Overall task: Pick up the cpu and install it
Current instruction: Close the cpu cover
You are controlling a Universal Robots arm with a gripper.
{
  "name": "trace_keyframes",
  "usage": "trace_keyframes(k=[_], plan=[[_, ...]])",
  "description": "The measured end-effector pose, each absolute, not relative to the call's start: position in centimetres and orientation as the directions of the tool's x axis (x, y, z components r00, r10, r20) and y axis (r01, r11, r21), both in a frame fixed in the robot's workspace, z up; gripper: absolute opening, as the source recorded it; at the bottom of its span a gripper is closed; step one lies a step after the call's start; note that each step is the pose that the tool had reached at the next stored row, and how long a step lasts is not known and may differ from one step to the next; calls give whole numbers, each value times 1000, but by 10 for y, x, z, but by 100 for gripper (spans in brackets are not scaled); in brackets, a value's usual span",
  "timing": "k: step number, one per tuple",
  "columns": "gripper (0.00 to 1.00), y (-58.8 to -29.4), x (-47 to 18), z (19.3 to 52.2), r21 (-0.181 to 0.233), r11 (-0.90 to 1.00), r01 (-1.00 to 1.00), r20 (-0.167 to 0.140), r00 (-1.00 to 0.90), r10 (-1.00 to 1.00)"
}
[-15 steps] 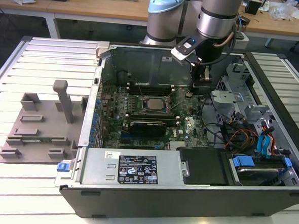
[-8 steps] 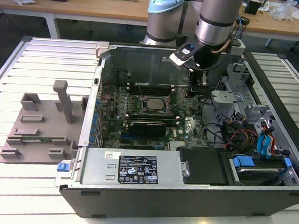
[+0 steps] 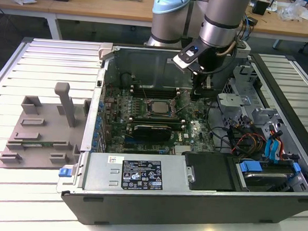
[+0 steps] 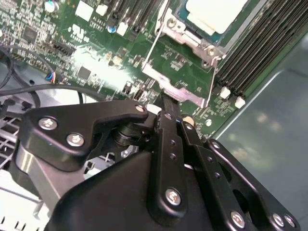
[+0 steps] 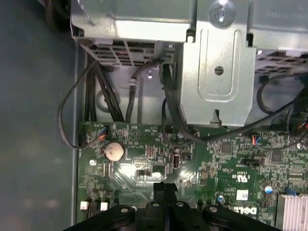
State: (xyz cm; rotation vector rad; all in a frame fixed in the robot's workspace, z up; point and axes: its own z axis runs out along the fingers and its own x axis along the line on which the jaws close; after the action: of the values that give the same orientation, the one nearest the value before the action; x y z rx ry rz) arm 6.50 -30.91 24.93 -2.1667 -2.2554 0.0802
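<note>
1. Found a slatted white table (image 3: 47,62) under everything, with wooden desks behind it.
2. Saw an open computer case (image 3: 190,207) lying flat on that table, its insides facing up.
3. Noted the silver arm (image 3: 222,20) reaching down into the case from the far side.
4. Spotted a grey plastic cover (image 3: 38,134) with an upright handle on the table, just beside the case on the exterior view's left.
5. Made out a long grey box (image 3: 103,170) bearing a black-and-white label along the case's near edge.
6. Saw the green motherboard (image 3: 194,133) on the case floor, also in both wrist views (image 4: 96,62) (image 5: 231,159).
7. Placed the gripper (image 3: 196,95) low over the board, near the socket on the exterior view's right. Found its jaws pressed together with nothing between them, in both wrist views (image 4: 166,102) (image 5: 163,188).
8. Noted the metal-framed socket (image 4: 178,33) with thin wire levers beside it, near the black memory slots (image 4: 260,53).
9. Found the cpu (image 3: 157,106) seated flat inside that socket, silvery-white top up (image 4: 216,14), apart from the gripper.
10. Picked out a round coin cell (image 5: 114,151) on the board in the first wrist view.
</note>
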Motion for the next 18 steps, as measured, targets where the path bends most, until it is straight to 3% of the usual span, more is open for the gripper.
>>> trace_keyframes(k=[18], plan=[[11,-309,45,249,-49,46,998,-23,-48,999]])
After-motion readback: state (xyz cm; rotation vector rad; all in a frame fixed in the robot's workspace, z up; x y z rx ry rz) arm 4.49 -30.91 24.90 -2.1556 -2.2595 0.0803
